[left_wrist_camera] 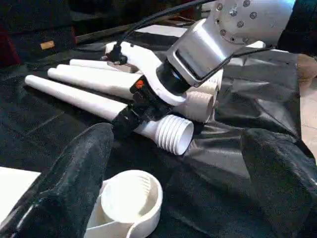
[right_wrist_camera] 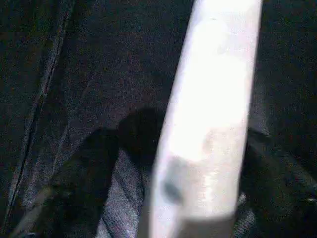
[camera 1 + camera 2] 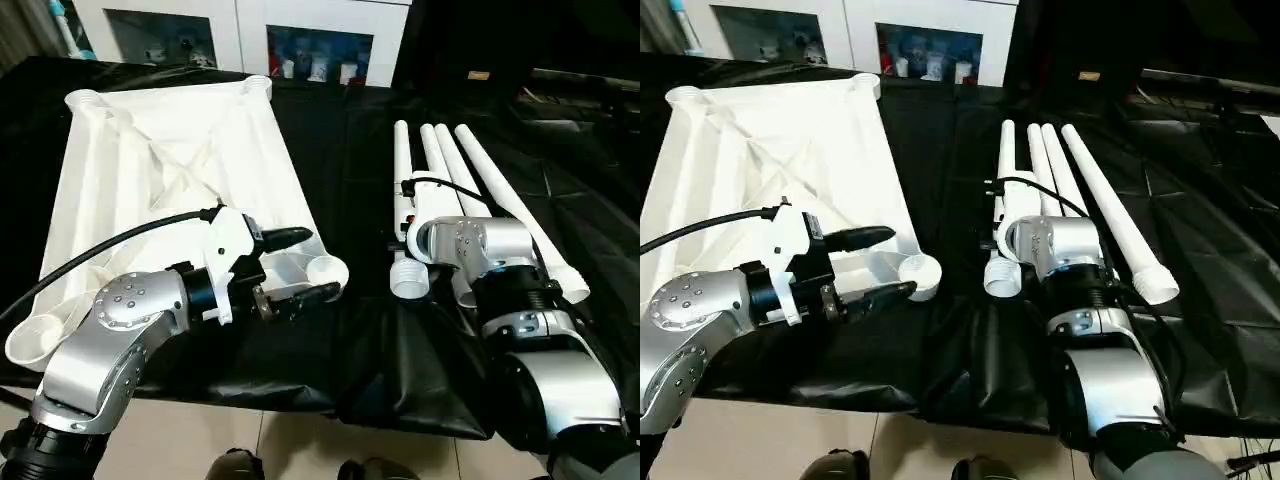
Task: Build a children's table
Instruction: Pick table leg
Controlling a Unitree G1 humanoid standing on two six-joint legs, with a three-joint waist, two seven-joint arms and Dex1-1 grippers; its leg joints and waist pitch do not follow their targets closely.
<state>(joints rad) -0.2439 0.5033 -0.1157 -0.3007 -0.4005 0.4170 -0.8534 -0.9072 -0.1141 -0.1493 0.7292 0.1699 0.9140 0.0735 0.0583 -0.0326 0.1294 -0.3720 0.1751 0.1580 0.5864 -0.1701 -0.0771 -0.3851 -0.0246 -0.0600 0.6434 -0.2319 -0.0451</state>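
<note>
**Picking up the first leg**

Nearest us, our left pincer [image 3: 296, 265] hangs released, holding nothing, beside the tabletop's near corner socket [image 3: 326, 272]. Right of that socket, our right pincer [image 1: 130, 118] is down on the nearest leg [image 3: 404, 210]; whether it has clenched we cannot tell. Next, we judge, comes lifting that leg's ribbed end [image 1: 172, 134] toward the socket. The upturned tabletop [image 3: 170, 170] lies beyond on the black-draped desk [image 3: 340, 160]; white cabinets [image 3: 240, 30] stand farthest.

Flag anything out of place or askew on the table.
Nothing looks damaged or spilled. The tabletop lies underside up on the black cloth, and the four legs lie together beside it, fanning apart slightly at their near ends.
</note>
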